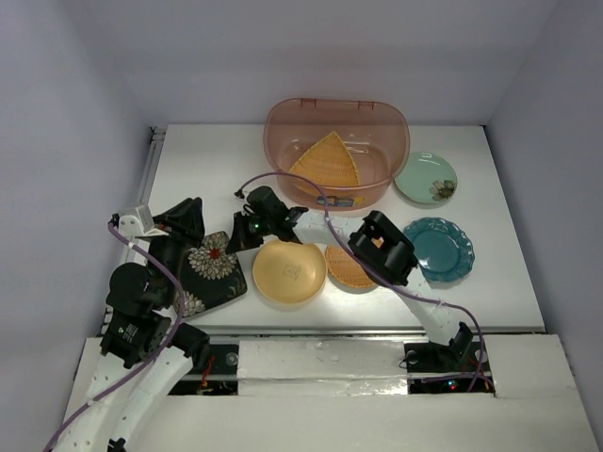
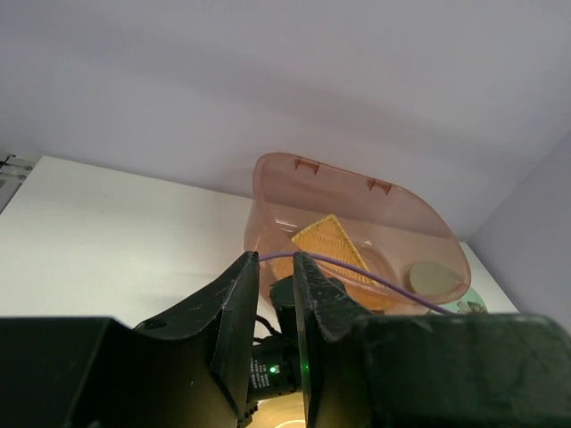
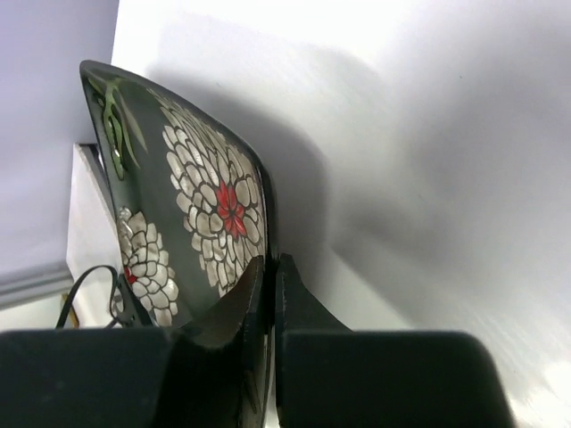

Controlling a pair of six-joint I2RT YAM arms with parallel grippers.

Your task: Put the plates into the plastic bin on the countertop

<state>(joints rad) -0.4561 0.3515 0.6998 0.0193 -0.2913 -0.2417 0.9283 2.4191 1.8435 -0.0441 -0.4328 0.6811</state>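
The right tool (image 3: 270, 263) grips the rim of the black floral plate (image 3: 205, 196), its arm reaching leftward across the counter (image 1: 198, 160). The left tool (image 2: 275, 260), slightly parted and empty, points toward the bin (image 1: 283, 141). Six plates: the orange fan plate (image 1: 328, 162) inside the one bin, five on the counter, the floral one plus the yellow plate (image 1: 289, 271), ribbed orange plate (image 1: 347, 271), pale green plate (image 1: 424, 177) and teal plate (image 1: 441, 247)

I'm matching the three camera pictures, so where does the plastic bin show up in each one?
Top view: plastic bin at the back centre of the table.
Left wrist: plastic bin right of centre.
Right wrist: not in it; only the black floral plate and table show.
Shared landmark: orange fan-shaped plate inside the bin, in top and left wrist views.
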